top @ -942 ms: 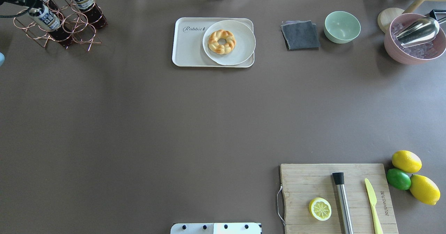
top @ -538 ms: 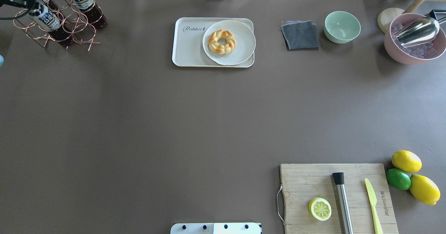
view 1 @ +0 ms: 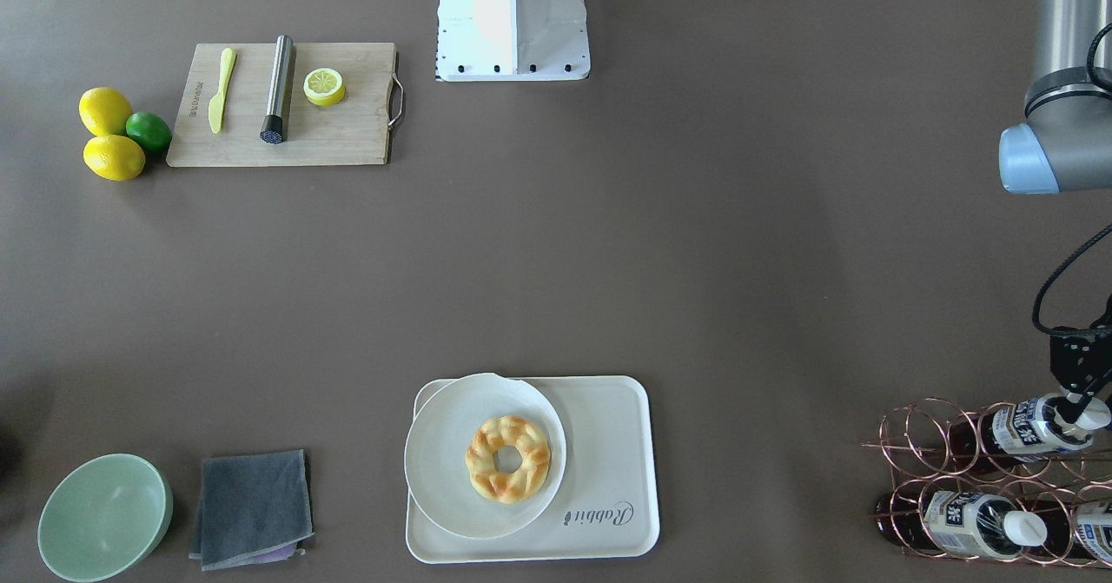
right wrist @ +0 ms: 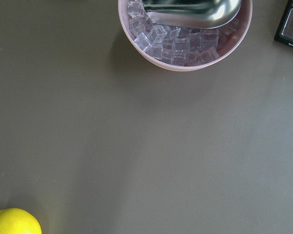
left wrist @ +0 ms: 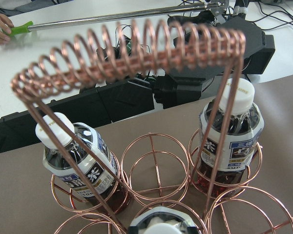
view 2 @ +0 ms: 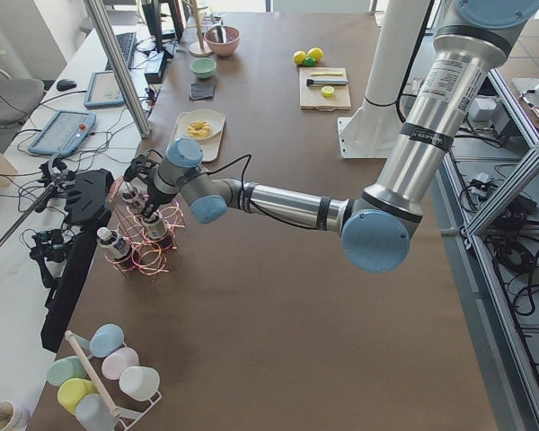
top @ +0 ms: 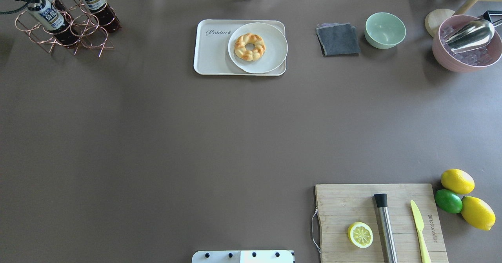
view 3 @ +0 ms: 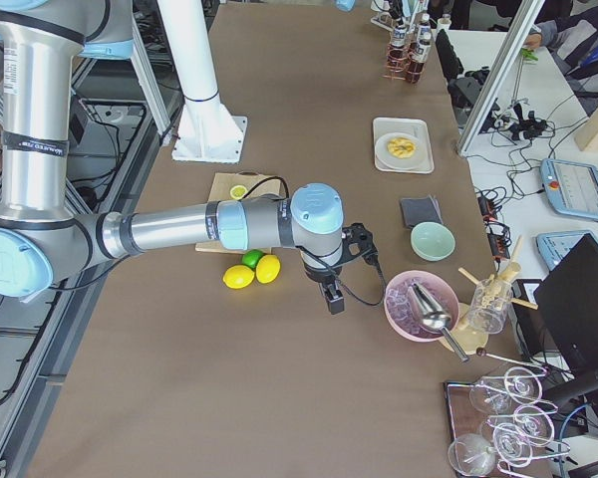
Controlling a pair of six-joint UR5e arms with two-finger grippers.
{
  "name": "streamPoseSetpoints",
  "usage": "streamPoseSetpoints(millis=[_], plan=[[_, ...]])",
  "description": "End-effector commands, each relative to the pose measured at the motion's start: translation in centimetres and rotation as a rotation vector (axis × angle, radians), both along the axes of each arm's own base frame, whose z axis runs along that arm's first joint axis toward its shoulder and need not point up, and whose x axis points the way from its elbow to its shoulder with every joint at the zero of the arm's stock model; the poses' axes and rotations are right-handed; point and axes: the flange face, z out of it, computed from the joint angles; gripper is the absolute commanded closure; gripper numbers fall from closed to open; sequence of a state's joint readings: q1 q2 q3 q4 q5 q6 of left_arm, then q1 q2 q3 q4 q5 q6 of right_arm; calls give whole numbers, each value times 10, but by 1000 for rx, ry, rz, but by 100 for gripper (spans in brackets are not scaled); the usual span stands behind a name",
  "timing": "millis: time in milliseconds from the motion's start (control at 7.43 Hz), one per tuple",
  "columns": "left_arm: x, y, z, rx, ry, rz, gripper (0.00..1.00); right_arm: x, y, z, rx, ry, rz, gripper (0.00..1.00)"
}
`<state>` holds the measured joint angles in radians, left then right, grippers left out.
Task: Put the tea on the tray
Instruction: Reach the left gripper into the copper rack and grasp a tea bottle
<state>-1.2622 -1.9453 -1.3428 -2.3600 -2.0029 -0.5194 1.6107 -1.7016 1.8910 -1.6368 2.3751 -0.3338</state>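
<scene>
Jaws of the left gripper [view 1: 1080,409] clamp the tea [view 1: 1034,427] by its cap, one of three bottles [view 1: 973,522] in a copper rack [view 1: 921,444] at the worktop's [top: 157,137] far-left corner. Jaws of the right gripper [view 3: 333,299]: empty; whether open or closed, cannot tell. One tray [view 1: 608,444] lies mid far edge; the worktop is matte brown.

Three tea bottles [view 1: 1016,427] [view 1: 960,518] [view 1: 1095,531] in one copper wire rack [left wrist: 132,48]; one tray [top: 210,55], one white plate [top: 270,55], one braided doughnut [top: 250,47]. One grey cloth [top: 338,39], one green bowl [top: 385,29], one pink bowl [top: 443,55] of ice cubes [right wrist: 180,46] with one metal scoop [top: 470,33], one round wooden disc [top: 436,20]. One cutting board [top: 341,204], one lemon half [top: 360,234], one steel rod [top: 385,224], one yellow knife [top: 419,224], two whole lemons [top: 457,181] [top: 477,213], one lime [top: 448,201].
</scene>
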Motion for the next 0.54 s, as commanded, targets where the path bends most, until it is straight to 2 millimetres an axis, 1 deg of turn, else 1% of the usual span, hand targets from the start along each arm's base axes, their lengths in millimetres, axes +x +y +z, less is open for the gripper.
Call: streamPoseSetpoints(millis=[0,135,269,404], plan=[[-74,-6,-63,-6,97,-12,100,0,-1,-9,17,0,0,0],[-85,6,-96,0,101,-21,100,0,-1,-9,17,-2,0,0],[-90,22,-126,-1,100,-25,100,0,-1,-9,19,-2,0,0],[-96,41,-148,-9,96,-28,100,0,-1,-9,19,-2,0,0]])
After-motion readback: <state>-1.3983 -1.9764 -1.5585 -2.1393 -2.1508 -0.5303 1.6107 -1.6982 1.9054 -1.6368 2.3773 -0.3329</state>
